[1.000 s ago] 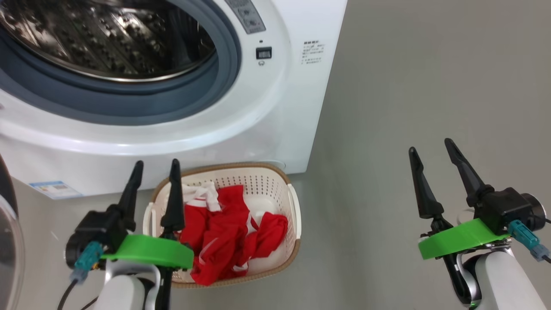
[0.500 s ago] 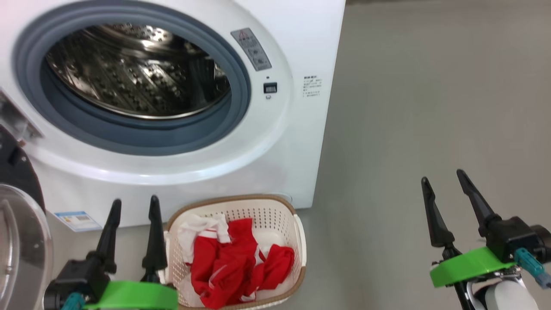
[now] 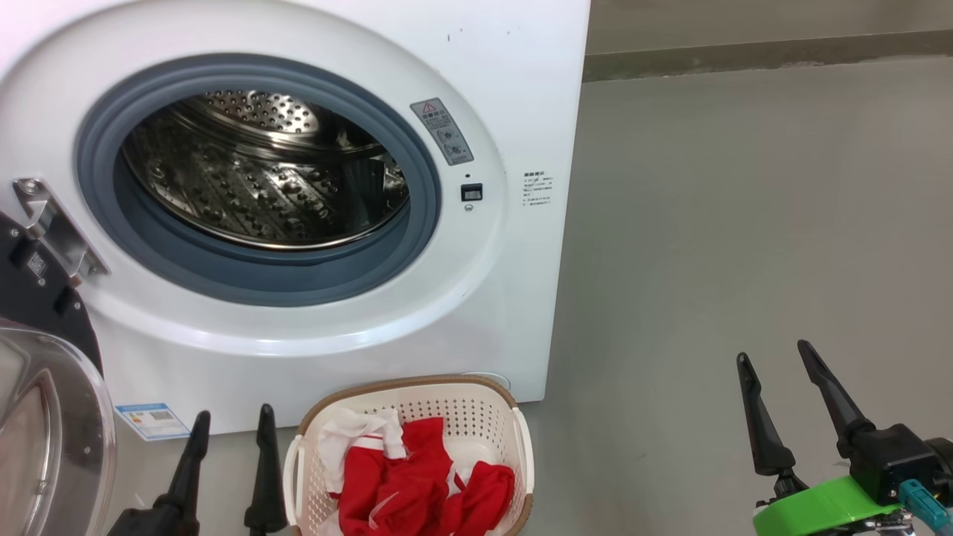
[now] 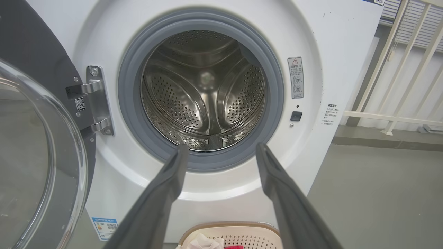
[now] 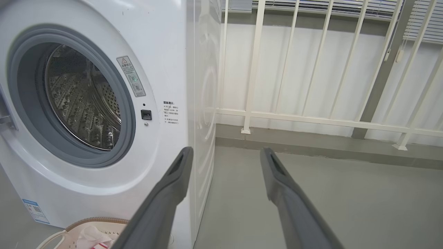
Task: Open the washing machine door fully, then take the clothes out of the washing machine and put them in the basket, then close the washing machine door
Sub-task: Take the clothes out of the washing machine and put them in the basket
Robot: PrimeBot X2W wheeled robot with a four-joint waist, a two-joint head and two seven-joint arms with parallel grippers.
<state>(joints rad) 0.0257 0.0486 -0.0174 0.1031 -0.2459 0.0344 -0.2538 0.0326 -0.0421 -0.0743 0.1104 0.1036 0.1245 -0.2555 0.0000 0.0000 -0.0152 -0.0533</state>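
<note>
The washing machine door [image 3: 46, 424] hangs swung wide at 8 o'clock in the head view, glass bowl bulging toward us, hinge [image 3: 53, 231] gleaming at 9 o'clock, and it looks like the one job left. The drum [image 3: 260, 186] looks bare in both wrist views, and the clothes [image 3: 417, 487] lie heaped red and white in the basket [image 3: 406, 385] at 6 o'clock, tight against the foot of the washing machine [image 3: 514, 82]. Now the worry: the basket sits right under the opening, on the door's way home, and whether the door's lower edge clears that brown rim I cannot tell; a clip there could shove the basket or stall the swing. The left fingers [image 3: 262, 458] stand apart and hold nothing at 7 o'clock, between door and basket, so a push could land on slick glass or glossy rim and slide off. Pushed too gently, I'd judge, the door meets the grey rubber ring [image 3: 260, 286] without catching the latch socket [image 3: 471, 192] at 3 o'clock of the opening; follow too far and a finger could be pinched. The right fingers [image 3: 753, 417], spread wide and also holding nothing, wait at 4 o'clock over bare grey floor [image 3: 744, 223], well away. A white railing [image 5: 311, 86] runs beyond the machine, out of the way.
</note>
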